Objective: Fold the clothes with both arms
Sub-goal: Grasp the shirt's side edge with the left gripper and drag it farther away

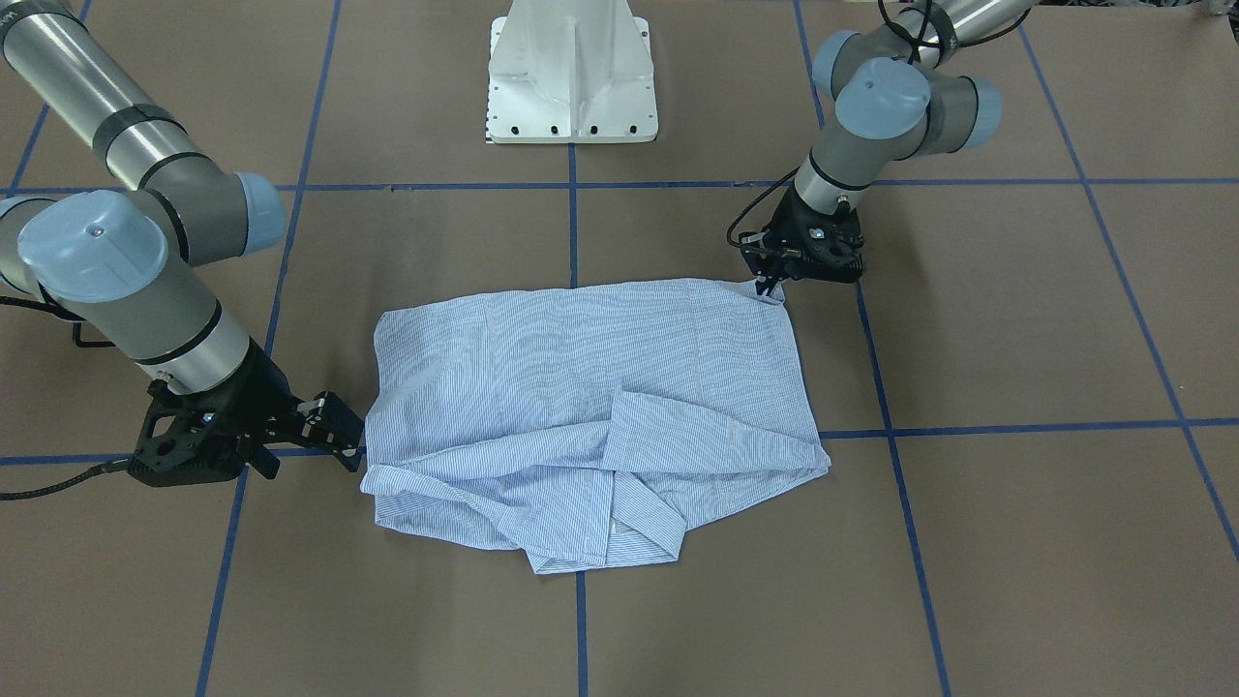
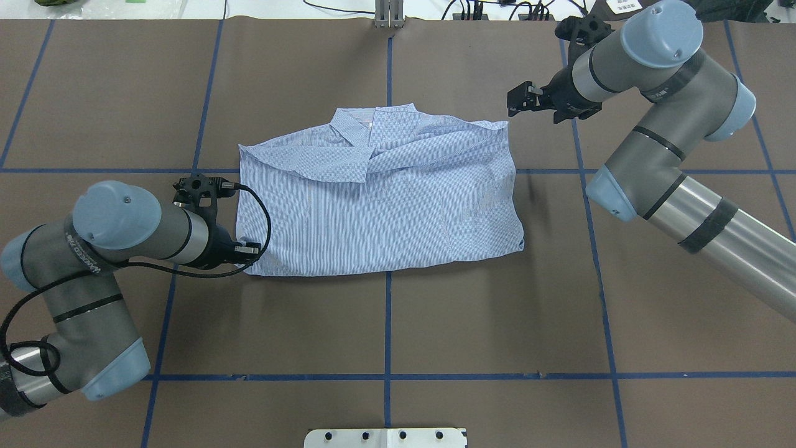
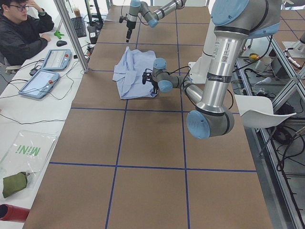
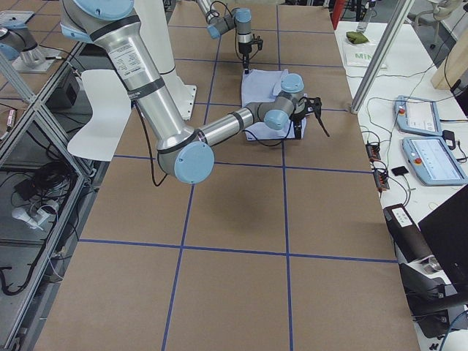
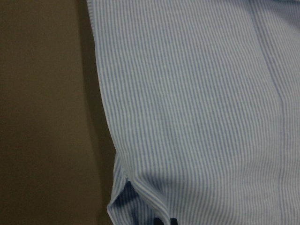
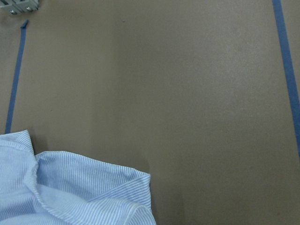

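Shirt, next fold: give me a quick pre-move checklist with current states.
1. Hold by the left gripper: ok. It is shut on the near left corner of the shirt, and the fabric bunches at its fingers.
2. Hold by the right gripper: not ok. It is open beside the far right corner, apart from the cloth.
3. Matching grasp points: not ok. The two grippers sit at diagonal corners.
4. The sleeves folded in: ok. Both lie across the body and none trails off.
5. Lower layers smooth: cannot tell. Only the top surface shows.
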Tool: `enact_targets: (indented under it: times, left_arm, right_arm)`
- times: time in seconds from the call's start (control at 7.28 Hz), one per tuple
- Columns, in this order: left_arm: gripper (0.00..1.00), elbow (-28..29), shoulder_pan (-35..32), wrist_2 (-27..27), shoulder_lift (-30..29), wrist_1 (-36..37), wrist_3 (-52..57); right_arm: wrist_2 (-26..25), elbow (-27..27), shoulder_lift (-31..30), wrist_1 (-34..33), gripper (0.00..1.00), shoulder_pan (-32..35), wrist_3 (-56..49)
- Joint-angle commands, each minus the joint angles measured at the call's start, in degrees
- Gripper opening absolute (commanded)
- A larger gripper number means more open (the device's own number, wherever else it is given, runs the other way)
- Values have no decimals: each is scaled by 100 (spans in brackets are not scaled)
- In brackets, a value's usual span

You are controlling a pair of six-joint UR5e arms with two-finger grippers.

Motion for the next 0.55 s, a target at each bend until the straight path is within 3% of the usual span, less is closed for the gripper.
enact_targets:
  times: [0.0, 0.14, 0.41]
  left_arm:
    - [0, 206, -731, 31, -9, 124, 1008]
    - [0, 521, -1118, 32, -70, 116, 1526]
    - [0, 1520, -1647, 32, -831, 116, 1944]
  right_arm:
    - [-5, 0, -8, 0, 100, -45, 17]
    - [-5, 0, -8, 0, 100, -54, 17]
    - [-5, 0, -8, 0, 100, -54, 26]
